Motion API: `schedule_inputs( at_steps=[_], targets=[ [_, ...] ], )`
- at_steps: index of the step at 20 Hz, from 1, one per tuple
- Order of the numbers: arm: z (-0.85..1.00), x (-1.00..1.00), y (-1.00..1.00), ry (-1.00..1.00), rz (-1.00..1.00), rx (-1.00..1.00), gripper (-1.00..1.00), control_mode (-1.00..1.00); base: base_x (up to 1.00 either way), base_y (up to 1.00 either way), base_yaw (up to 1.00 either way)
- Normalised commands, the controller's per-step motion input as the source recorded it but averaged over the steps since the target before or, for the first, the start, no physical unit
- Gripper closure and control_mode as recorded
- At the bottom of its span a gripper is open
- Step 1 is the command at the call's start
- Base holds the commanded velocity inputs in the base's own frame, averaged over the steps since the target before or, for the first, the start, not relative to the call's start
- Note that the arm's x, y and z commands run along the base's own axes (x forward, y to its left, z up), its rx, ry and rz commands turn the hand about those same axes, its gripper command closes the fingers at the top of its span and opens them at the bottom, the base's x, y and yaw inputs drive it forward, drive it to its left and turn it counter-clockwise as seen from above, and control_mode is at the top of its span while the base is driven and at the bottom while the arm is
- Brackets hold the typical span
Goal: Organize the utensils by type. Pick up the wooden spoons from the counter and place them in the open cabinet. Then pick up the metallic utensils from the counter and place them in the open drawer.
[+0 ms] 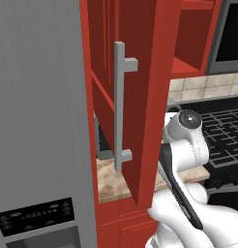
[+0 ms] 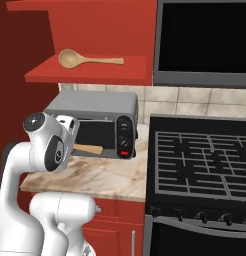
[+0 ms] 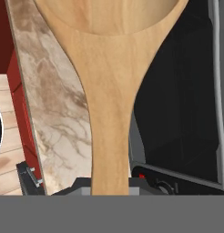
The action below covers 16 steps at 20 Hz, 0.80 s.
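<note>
A tan wooden spoon (image 3: pixel 109 91) runs up from between my fingers, its oval bowl at the top of the hand view. My gripper (image 3: pixel 110 190) is shut on its handle. From the right base, the held spoon (image 2: pixel 88 148) pokes out beside my wrist, in front of the toaster oven and above the counter (image 2: pixel 95 177). A second wooden spoon (image 2: pixel 90 60) lies on the red shelf of the open cabinet (image 2: pixel 85 72). The cabinet's door (image 1: pixel 145 97), with its long silver bar handle (image 1: pixel 120 106), hangs open just left of my arm. The metallic utensils and the open drawer are out of view.
A grey toaster oven (image 2: pixel 95 125) stands on the counter under the shelf. A black stove (image 2: pixel 205 160) lies to the right, with a dark microwave (image 2: pixel 205 40) above it. A grey fridge (image 1: pixel 38 121) stands at the left.
</note>
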Motion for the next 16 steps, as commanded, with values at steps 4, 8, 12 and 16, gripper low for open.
schedule_inputs(
  at_steps=[4, 8, 12, 16],
  targets=[
    [0.00, 0.00, 0.00, 0.00, 0.00, 0.00, 1.00, 1.00, 0.00, 0.00, 0.00],
    [0.00, 0.00, 0.00, 0.00, 0.00, 0.00, 1.00, 1.00, 0.00, 0.00, 0.00],
    [0.00, 0.00, 0.00, 0.00, 0.00, 0.00, 1.00, 1.00, 0.00, 0.00, 0.00],
    [0.02, -0.02, 0.00, -0.04, 0.00, 0.00, 1.00, -1.00, -0.01, 0.00, 0.00]
  ],
)
